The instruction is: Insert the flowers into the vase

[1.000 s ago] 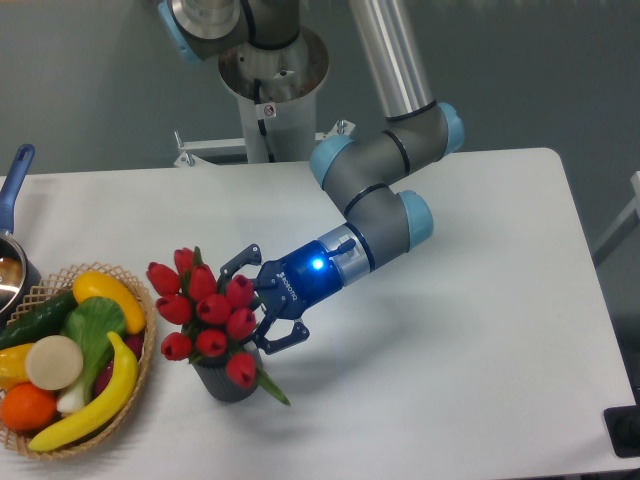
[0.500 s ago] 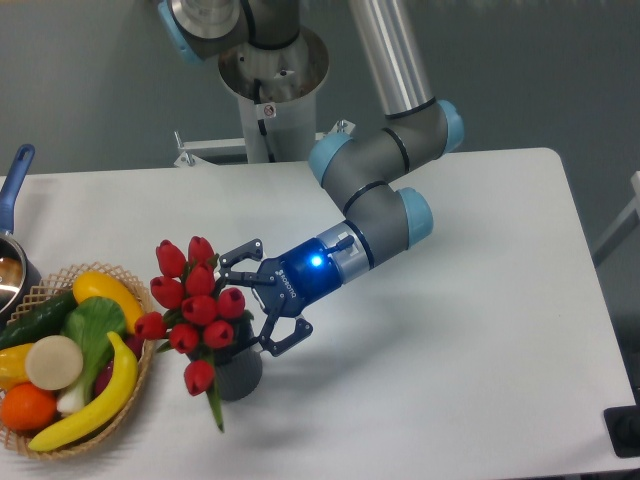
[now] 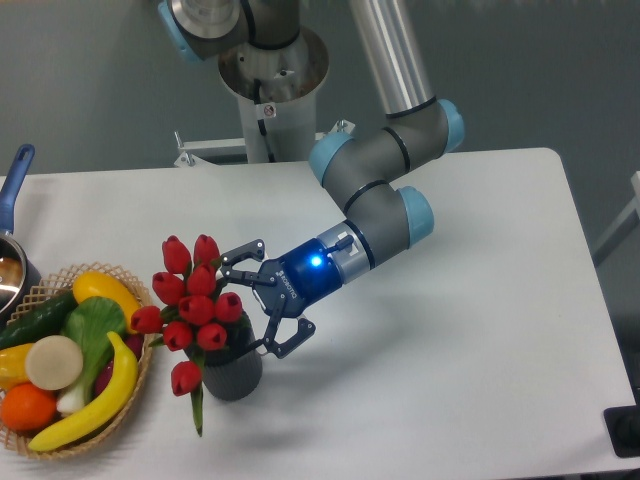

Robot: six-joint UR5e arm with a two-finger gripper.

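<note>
Standing in the dark grey ribbed vase (image 3: 233, 375), the bunch of red tulips (image 3: 190, 305) leaned toward the wicker basket (image 3: 140, 372), its buds fanned out above and left of the vase mouth. One bud hung low beside the vase wall, and a long green leaf (image 3: 197, 408) drooped past the rim down to the white table (image 3: 470, 350). The vase stood upright on the table, just right of the basket and apart from it.

The gripper (image 3: 262, 298) lay on the right of the bunch, at the end of the arm's (image 3: 385, 190) blue-lit wrist, aimed leftward and slightly down. Its two dark fingers (image 3: 240, 254) were spread apart, one above near the upper buds and one below near the vase rim; no stem showed between them. Whether the upper fingertip touched a bud could not be told.

The basket held a banana (image 3: 95, 400), a yellow pepper (image 3: 100, 295), a cucumber (image 3: 35, 318), an orange (image 3: 25, 408), a white round piece (image 3: 54, 362) and a green leafy vegetable (image 3: 97, 325). At the left edge a small pan with a blue handle (image 3: 14, 180) was partly in view.
</note>
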